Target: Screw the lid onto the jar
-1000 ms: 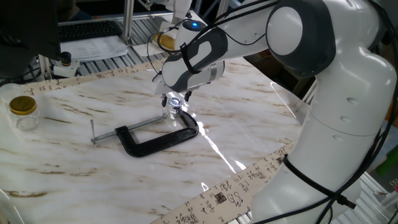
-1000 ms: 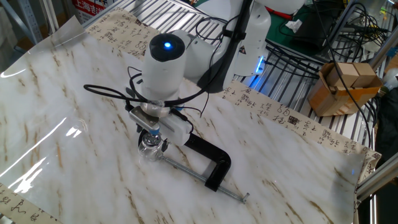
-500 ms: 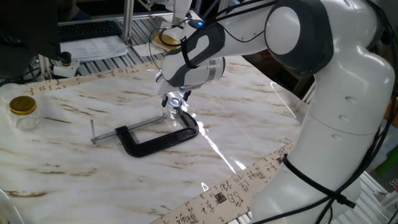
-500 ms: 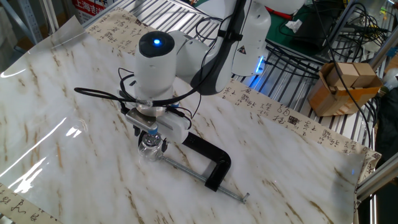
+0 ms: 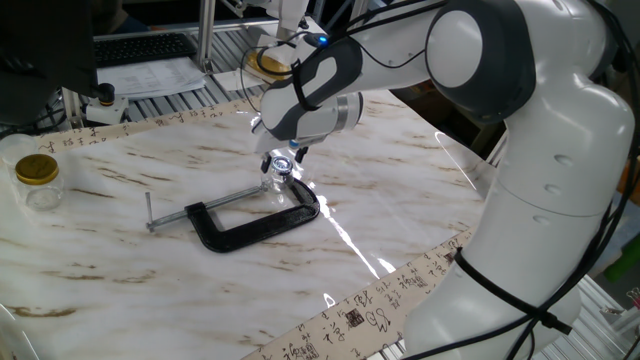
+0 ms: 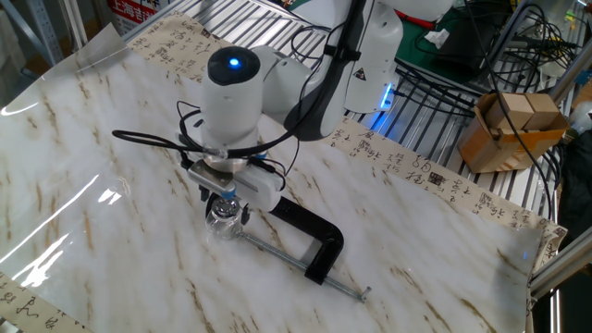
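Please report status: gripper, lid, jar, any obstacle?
Gripper down on lid, jaws unclear. Jar upright beneath. C-clamp right beside jar.

Two raised fixed cameras look down on the same marble-patterned desk (image 5: pixel 120 250) from different sides.

One fixed view sits beside the arm's base, whose white body fills the right of the frame, and faces across the desk toward a keyboard and clutter along the upper left; it is fairly near and angled downward. The other fixed view stands higher, looking steeply down, with the arm reaching in from the top centre and a cardboard box (image 6: pixel 513 125) at the right edge. Both share the middle of the desk: the black C-clamp (image 5: pixel 245 222) (image 6: pixel 310 242) and the gripper (image 5: pixel 281 165) (image 6: pixel 227 205) poised just beside it.
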Controlling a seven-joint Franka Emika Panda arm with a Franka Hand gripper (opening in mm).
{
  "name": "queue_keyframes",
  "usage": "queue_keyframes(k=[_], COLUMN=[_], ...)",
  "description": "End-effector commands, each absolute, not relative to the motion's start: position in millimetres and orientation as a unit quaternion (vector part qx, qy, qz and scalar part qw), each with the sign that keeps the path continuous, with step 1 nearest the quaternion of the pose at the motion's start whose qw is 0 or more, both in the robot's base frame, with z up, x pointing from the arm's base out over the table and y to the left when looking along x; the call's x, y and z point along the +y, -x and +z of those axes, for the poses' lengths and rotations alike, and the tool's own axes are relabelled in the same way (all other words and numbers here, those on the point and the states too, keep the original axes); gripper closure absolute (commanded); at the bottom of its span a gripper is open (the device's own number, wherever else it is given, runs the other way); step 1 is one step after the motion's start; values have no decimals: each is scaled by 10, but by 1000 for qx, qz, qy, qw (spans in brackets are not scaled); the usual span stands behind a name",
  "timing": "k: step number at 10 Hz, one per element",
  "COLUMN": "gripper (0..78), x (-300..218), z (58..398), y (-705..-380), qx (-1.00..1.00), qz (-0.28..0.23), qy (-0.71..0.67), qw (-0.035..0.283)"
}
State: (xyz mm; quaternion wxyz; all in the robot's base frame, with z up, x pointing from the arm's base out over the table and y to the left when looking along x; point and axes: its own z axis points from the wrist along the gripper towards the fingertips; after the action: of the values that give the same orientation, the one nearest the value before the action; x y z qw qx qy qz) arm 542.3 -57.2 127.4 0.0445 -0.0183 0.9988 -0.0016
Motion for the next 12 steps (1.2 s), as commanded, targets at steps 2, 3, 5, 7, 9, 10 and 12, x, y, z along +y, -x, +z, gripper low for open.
queue_keyframes(k=[2, 3, 5, 7, 9, 10, 12], gripper=[1, 1, 1, 1, 764, 764, 764], x=[-580, -580, -580, -580, -580, -580, -580], z=[1270, 1270, 1268, 1259, 1259, 1259, 1259], y=[-5388, -5388, -5385, -5385, -5385, -5385, -5385], qx=[999, 999, 999, 999, 999, 999, 999], qz=[-1, 0, 1, 1, 1, 1, 1], qy=[20, 20, 22, 24, 25, 25, 25], qw=[45, 45, 44, 44, 44, 44, 44])
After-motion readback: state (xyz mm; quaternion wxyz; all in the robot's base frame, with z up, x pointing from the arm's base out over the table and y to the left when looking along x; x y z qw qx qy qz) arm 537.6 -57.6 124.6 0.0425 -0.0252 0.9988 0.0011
